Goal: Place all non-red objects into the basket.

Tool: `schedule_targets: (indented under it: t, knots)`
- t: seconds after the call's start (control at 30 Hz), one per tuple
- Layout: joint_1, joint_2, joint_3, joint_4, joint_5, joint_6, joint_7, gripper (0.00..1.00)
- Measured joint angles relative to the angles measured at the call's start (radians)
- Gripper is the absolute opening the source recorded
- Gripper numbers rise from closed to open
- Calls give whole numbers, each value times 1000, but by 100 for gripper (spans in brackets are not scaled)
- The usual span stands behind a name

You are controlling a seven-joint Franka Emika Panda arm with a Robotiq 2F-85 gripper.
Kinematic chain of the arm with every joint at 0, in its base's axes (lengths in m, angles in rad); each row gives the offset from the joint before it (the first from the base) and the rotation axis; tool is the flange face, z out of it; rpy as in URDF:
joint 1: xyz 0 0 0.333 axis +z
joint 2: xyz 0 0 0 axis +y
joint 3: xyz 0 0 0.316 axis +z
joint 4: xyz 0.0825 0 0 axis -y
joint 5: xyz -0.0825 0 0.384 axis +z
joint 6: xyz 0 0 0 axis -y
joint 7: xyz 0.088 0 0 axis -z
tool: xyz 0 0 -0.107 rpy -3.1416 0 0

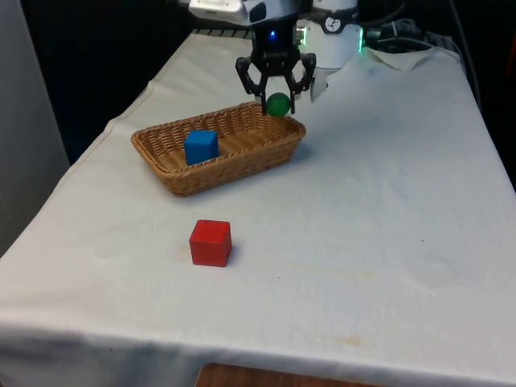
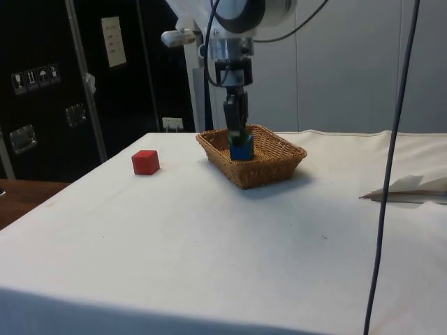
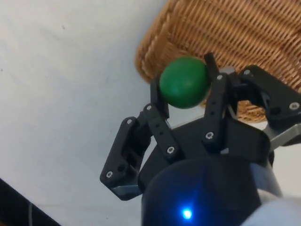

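Over the basket's (image 1: 173,169) far corner, a green ball (image 1: 278,104) is held clamped between the gripper's (image 1: 276,98) jaws, clear of the rim. In the side view the ball is mostly hidden behind the gripper's finger. A red cube (image 1: 210,243) sits apart on the cloth (image 1: 387,218).

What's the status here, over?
Hand shut on small green ball, above woven wicker basket's far rim. Blue cube already in basket. Red cube on white cloth, apart. Nothing in the way.
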Motion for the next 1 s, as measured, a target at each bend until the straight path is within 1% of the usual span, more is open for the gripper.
schedule_targets:
  t: [0.17,0.2,0.23,0.3,0.33,0.5,0.53,0.57,0.6,0.67,0.7,0.77,0.83,0.87,0.9,0.93,0.97,1.0]
  knots:
    - [-4,38,-16,-7,57,33,-64,0]
    - [-6,55,-21,-9,84,48,-91,0]
    - [-7,63,-23,-8,97,55,-105,0]
    - [-7,63,-23,-8,97,55,-105,0]
    - [-8,79,-28,-8,124,67,-131,0]
    - [-14,120,-36,-2,193,92,-197,0]
    - [-15,140,-40,3,224,100,-227,0]
    - [-16,150,-40,5,240,103,-240,0]
    - [-16,150,-40,5,240,103,-240,0]
    - [-16,170,-40,10,270,111,-266,0]
    - [-16,170,-40,10,270,111,-266,0]
    - [-16,190,-40,15,306,122,-296,0]
    - [-16,193,-41,15,319,123,-308,0]
    - [-16,193,-42,15,321,123,-311,7]
    - [-16,193,-42,15,321,123,-311,20]
    - [-16,193,-43,15,322,123,-313,20]
    - [-16,192,-43,14,322,123,-313,30]
    - [-16,192,-44,14,322,123,-314,50]
